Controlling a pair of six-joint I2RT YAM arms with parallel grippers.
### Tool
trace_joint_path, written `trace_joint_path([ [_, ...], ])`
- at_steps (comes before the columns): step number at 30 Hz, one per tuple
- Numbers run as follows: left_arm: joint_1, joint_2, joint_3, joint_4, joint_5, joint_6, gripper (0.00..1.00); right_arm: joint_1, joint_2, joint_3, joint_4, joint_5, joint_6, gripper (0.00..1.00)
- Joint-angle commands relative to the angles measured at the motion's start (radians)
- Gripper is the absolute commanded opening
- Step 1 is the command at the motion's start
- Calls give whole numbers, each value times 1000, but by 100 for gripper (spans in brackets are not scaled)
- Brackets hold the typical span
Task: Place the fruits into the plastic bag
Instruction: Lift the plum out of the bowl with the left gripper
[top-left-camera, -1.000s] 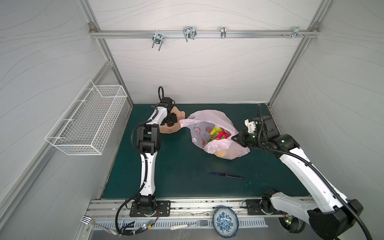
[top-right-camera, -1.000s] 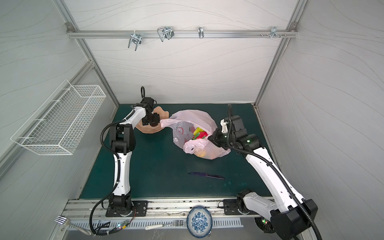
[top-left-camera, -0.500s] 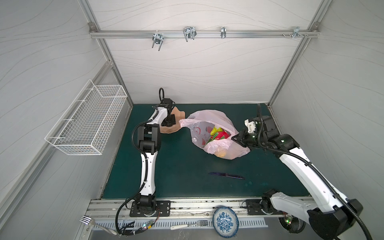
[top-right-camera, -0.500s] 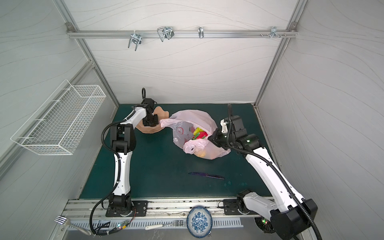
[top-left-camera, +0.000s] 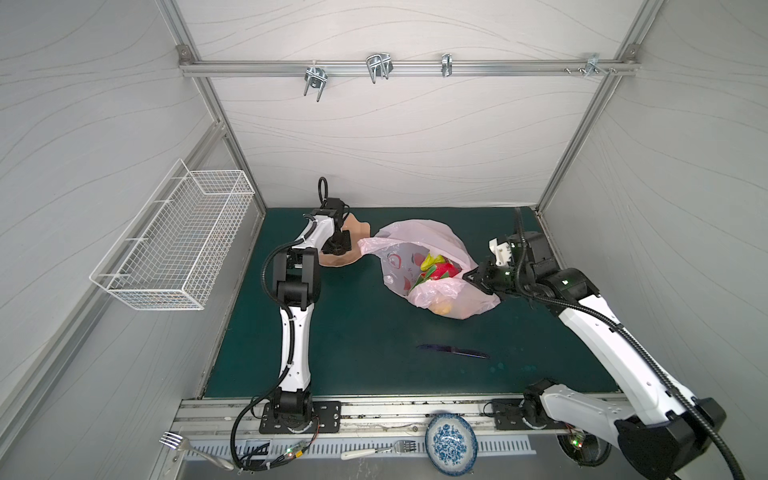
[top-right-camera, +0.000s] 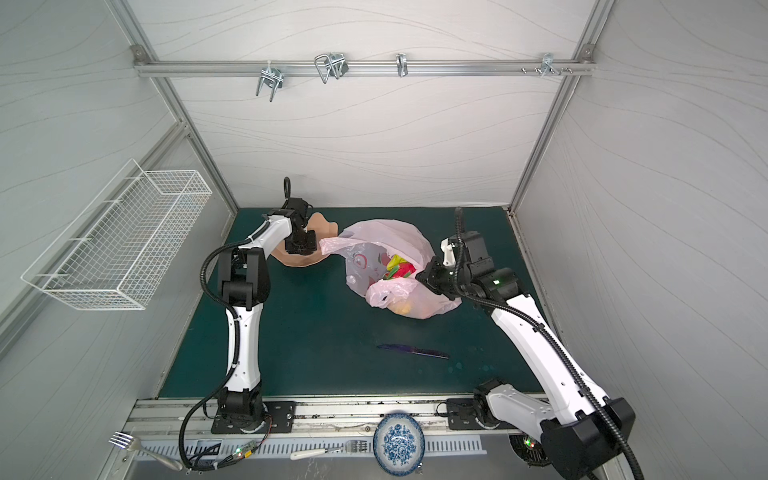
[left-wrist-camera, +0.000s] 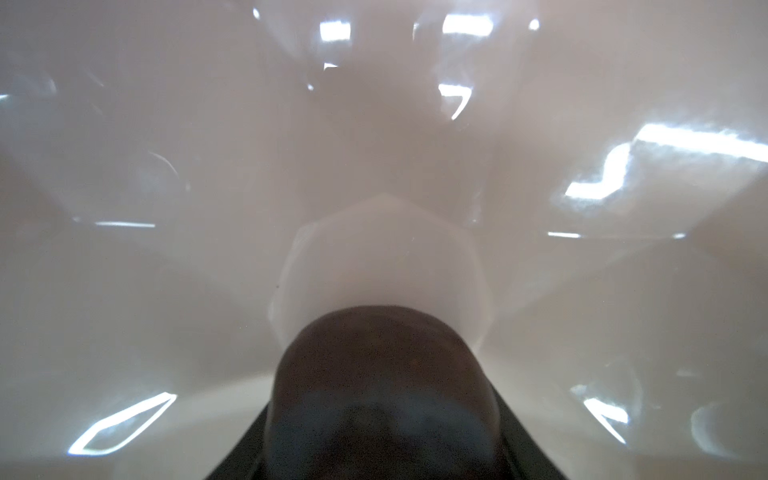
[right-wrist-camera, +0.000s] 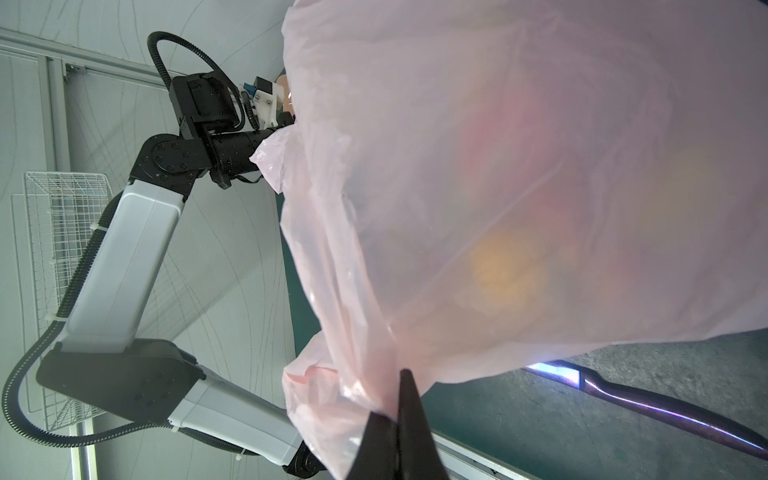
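Plastic bag: the pale pink, translucent plastic bag (top-left-camera: 415, 235) (top-right-camera: 380, 237) lies on the green mat (top-left-camera: 353, 332), toward 1 o'clock from the mat's centre in both top views, with its mouth gaping upward.
Writing: red apple prints (top-left-camera: 395, 259) show on the bag's side wall. Any lettering is too small to read.
Fruits in bag: a red-green dragon fruit (top-left-camera: 442, 271) (top-right-camera: 402, 272) and a yellow fruit (top-left-camera: 429, 262) sit in the mouth. An orange-yellow fruit (top-left-camera: 442, 308) (right-wrist-camera: 507, 270) shows through the film at the bag's 5 o'clock end.
Right gripper: the right gripper (top-left-camera: 473, 277) (right-wrist-camera: 400, 401) has its jaws closed, pinching the bag's rim at its 3 o'clock side.
Left gripper: the left gripper (top-left-camera: 341, 246) (top-right-camera: 300, 245) is down inside the bowl. Its jaws are pressed against the sides of the dark brown fruit (left-wrist-camera: 382, 374), over the bowl's flat base.
Bowl: the peach scalloped bowl (top-left-camera: 358, 226) (top-right-camera: 291, 261) (left-wrist-camera: 166, 166) stands at 9 o'clock of the bag, just beside one handle.
Knife: the dark purple knife (top-left-camera: 453, 351) (top-right-camera: 413, 351) lies flat on the mat at 6 o'clock of the bag, apart from it.
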Motion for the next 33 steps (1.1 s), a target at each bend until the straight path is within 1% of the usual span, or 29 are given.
trace_joint_path([
  [1, 6, -67, -12, 27, 19, 23, 23, -5, -11, 15, -14, 6, -4, 0],
  [9, 6, -133, -17, 29, 36, 41, 19, -4, -20, 6, -6, 4, -2, 0],
  [15, 6, -186, -22, 26, 65, 41, 18, -4, -26, -9, 4, -1, 4, 0],
  [26, 6, -287, -56, 32, 82, 57, 17, -5, -25, -18, 20, -7, 5, 0],
  [32, 4, -364, -139, 52, 117, 55, 14, -5, -22, -17, 27, -9, 8, 0],
  [33, 3, -387, -184, 62, 120, 56, 14, -4, -19, -17, 28, -10, 7, 0],
])
